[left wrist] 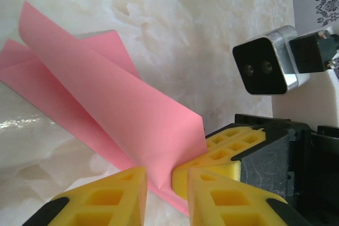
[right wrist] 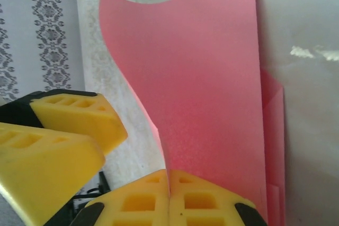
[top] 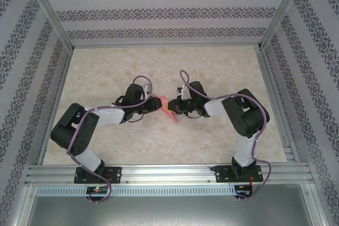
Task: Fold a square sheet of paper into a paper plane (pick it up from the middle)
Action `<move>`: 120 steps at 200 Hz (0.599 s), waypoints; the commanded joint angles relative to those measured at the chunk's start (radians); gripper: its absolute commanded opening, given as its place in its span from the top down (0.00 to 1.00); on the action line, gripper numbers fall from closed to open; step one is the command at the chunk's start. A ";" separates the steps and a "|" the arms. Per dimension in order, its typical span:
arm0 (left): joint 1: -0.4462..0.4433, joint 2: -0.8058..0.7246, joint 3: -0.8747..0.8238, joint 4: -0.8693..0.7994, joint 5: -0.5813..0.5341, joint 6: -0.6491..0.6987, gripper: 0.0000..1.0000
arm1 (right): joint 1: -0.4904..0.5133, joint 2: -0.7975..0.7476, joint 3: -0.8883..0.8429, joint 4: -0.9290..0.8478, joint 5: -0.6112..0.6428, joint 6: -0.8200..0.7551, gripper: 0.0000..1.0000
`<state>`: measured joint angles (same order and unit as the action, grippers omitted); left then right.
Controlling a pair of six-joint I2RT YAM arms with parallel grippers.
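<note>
**Right gripper** (right wrist: 169, 177): the two yellow fingers are pressed together with no gap. The bottom edge of the pink paper sheet (right wrist: 212, 93) is nipped in the seam between them. From this grip the sheet rises as a broad flap whose upper left edge curls over. A second, narrower layer shows along its right side.

**Left gripper** (left wrist: 167, 177): the jaws are parted a little, leaving a narrow gap between the yellow fingertips. A strip of the sheet shows in that gap, but whether it touches either pad cannot be told. In the right wrist view these fingers lie at lower left, near the flap's left edge.

**Left wrist view:** the right gripper's fingers meet the near corner of the raised flap, just beside the left gripper's tips. The sheet is folded. Its lower layer lies flat on the table top (top: 212, 67). The upper flap is lifted off that layer at an angle, and the two join along a long line that runs from upper left toward the grippers. The silver-cased wrist camera (left wrist: 267, 67) of the right arm sits above its fingers.

**Overhead view:** both arms bend inward so that the grippers face each other near the middle of the pale marbled table top, with the sheet between them. Patterned walls (top: 159, 14) enclose the table at the back and on both sides
</note>
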<state>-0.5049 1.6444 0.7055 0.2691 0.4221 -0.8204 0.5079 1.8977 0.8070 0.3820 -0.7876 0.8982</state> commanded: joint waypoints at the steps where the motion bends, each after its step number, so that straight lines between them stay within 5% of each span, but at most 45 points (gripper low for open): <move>1: 0.003 0.011 -0.016 0.070 0.016 -0.008 0.72 | -0.010 0.043 0.016 0.061 -0.048 0.076 0.99; 120: 0.002 0.082 -0.009 0.118 0.018 -0.008 0.73 | -0.029 0.098 -0.008 0.148 -0.065 0.143 0.98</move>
<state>-0.5049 1.7073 0.6971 0.3176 0.4221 -0.8204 0.4881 1.9789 0.8066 0.5163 -0.8406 1.0565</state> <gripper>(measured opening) 0.276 0.049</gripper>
